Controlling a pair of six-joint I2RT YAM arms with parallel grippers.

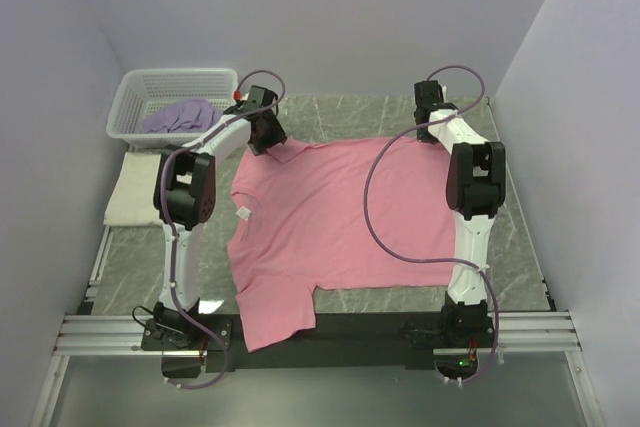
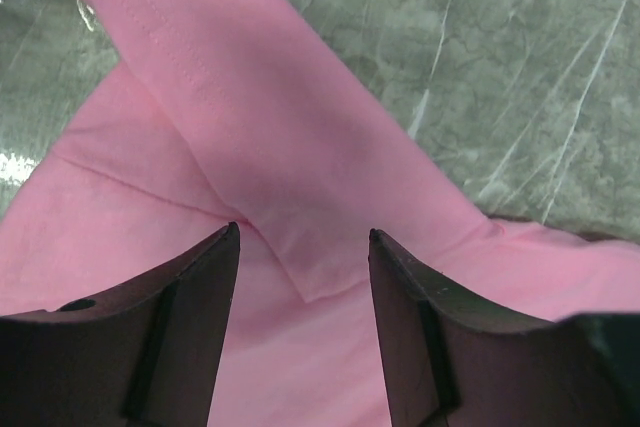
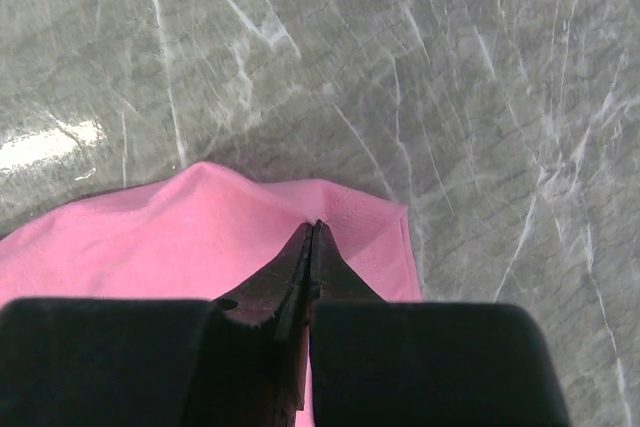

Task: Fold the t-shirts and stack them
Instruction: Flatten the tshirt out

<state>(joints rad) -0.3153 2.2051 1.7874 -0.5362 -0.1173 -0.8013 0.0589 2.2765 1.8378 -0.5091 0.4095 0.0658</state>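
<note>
The pink t-shirt (image 1: 330, 217) lies spread out flat in the middle of the table (image 1: 400, 112). One part of it hangs down at the bottom of the top view, over the near edge. A small white label (image 1: 242, 213) shows on its left side. At the left of the frame, beside the pink one, a cream t-shirt (image 1: 130, 192) lies folded.

Farther back, both arms reach to the far edge of the pink shirt. The left gripper (image 2: 303, 233) is at the upper left, over a sleeve that is turned over on itself. Its two fingers are apart, one on each side of the sleeve's fold, and they hold nothing yet. The right gripper (image 3: 315, 229) is at the upper right, at the shirt's far corner. Its fingers are pressed together, and they seem to pinch the pink cloth there.

In the far upper left corner stands a white basket (image 1: 128, 97) with a lavender t-shirt (image 1: 180, 115) in it.

I think the pink shirt's first fold is about to start. The left fingers need to shut on the sleeve. Then both arms can lift the far edge together and bring it over evenly, so the cloth does not bunch up.
</note>
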